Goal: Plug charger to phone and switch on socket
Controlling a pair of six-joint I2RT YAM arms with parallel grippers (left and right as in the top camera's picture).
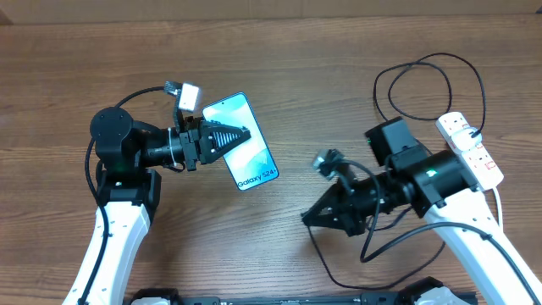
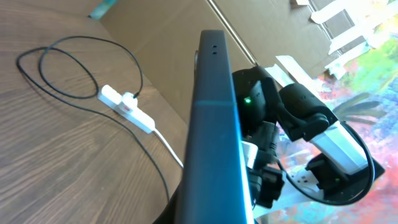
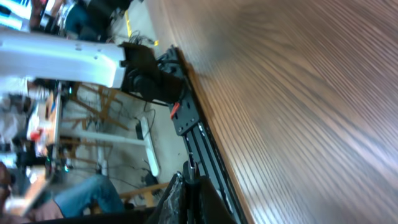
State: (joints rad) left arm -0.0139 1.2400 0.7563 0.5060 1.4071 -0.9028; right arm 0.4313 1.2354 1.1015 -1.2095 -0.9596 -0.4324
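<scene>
1. Two claws, both occupied. The left claw [image 1: 237, 137] is clenched on the phone [image 1: 254, 165]. It holds the phone raised off the table [image 1: 279, 68], left of centre, screen upward and tilted. In the left wrist view you see the phone edge-on.
2. The right claw [image 1: 312, 218] is held high over the table, right of centre and well apart from the phone, with its fingers drawn together. The charger [image 1: 423, 59] cable runs right up to it, so you may take it as grasping the cable near the connector end. The tip itself does not show.
3. Charger: the thin black cable loops on the table behind the right arm. Its plug end meets the socket [image 1: 474, 157] and appears seated in an outlet.
4. Socket: the white strip lies at the table's right edge, near the right arm. It has red switches, but you cannot read whether they are on or off.
5. Done, as judged: the phone is lifted, the cable is in hand and the plug is at the strip.
6. Left to do: bring the connector to the phone's port, push it home, then press the socket switch.
</scene>
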